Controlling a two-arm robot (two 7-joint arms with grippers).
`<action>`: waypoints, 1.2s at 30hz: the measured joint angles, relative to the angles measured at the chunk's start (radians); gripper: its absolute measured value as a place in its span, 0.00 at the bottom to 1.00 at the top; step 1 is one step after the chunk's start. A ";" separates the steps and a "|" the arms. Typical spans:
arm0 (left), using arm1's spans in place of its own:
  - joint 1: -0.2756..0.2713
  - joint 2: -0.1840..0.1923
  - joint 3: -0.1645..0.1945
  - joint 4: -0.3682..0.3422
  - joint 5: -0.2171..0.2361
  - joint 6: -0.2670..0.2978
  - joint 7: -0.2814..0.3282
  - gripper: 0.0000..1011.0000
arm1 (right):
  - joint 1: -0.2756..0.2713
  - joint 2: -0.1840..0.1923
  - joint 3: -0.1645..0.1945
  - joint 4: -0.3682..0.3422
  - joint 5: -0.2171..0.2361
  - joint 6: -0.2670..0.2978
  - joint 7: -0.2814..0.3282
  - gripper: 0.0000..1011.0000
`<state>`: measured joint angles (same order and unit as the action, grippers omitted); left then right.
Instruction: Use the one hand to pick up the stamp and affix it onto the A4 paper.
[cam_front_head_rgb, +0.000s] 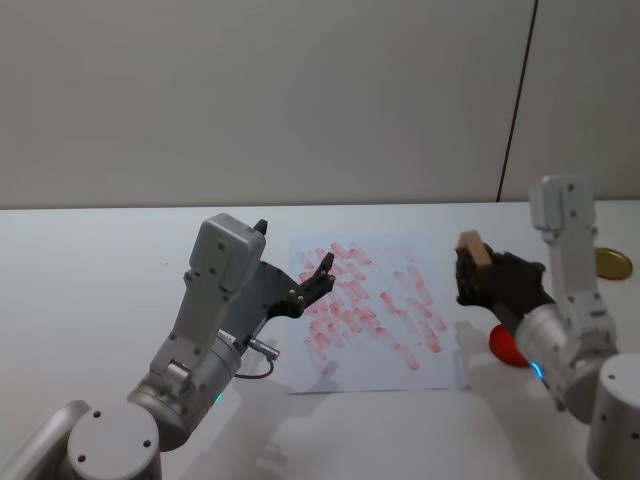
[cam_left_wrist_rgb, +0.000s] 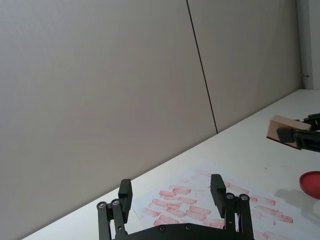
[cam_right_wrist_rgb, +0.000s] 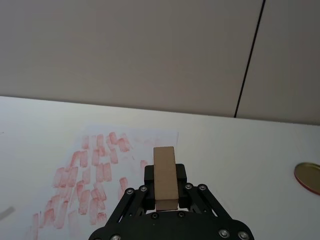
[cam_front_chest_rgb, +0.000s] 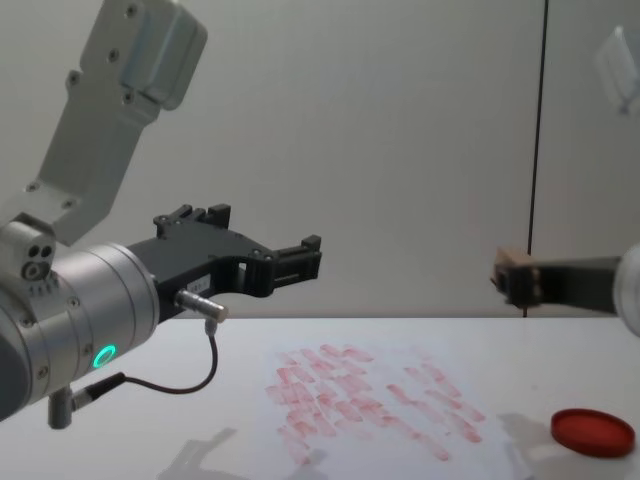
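The stamp (cam_front_head_rgb: 472, 248), a small tan wooden block, is clamped between the fingers of my right gripper (cam_front_head_rgb: 470, 272), which is shut on it. It hangs in the air just past the right edge of the A4 paper (cam_front_head_rgb: 372, 376), a white sheet covered in red-pink marks. The right wrist view looks along the stamp (cam_right_wrist_rgb: 165, 175) toward the paper (cam_right_wrist_rgb: 150, 137). From the chest, the stamp (cam_front_chest_rgb: 512, 270) is well above the table. My left gripper (cam_front_head_rgb: 295, 245) is open and holds nothing, raised over the paper's left side.
A flat round red ink pad (cam_front_head_rgb: 505, 345) lies on the white table under my right arm, right of the paper. A gold round lid (cam_front_head_rgb: 612, 263) sits at the far right. A wall rises behind the table.
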<state>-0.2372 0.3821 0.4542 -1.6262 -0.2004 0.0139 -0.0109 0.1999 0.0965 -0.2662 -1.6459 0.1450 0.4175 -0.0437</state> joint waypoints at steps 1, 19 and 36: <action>0.000 0.000 0.000 0.000 0.000 0.000 0.000 0.98 | -0.006 0.003 0.002 -0.004 0.004 0.004 -0.004 0.22; 0.000 0.000 0.000 0.000 0.000 0.000 0.000 0.98 | -0.096 0.040 0.039 -0.025 0.069 0.053 -0.081 0.22; 0.000 0.000 0.000 0.000 0.000 0.000 0.000 0.98 | -0.063 0.039 0.063 0.072 0.070 0.031 -0.076 0.27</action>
<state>-0.2371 0.3821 0.4542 -1.6262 -0.2004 0.0139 -0.0109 0.1366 0.1354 -0.2029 -1.5738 0.2154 0.4483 -0.1196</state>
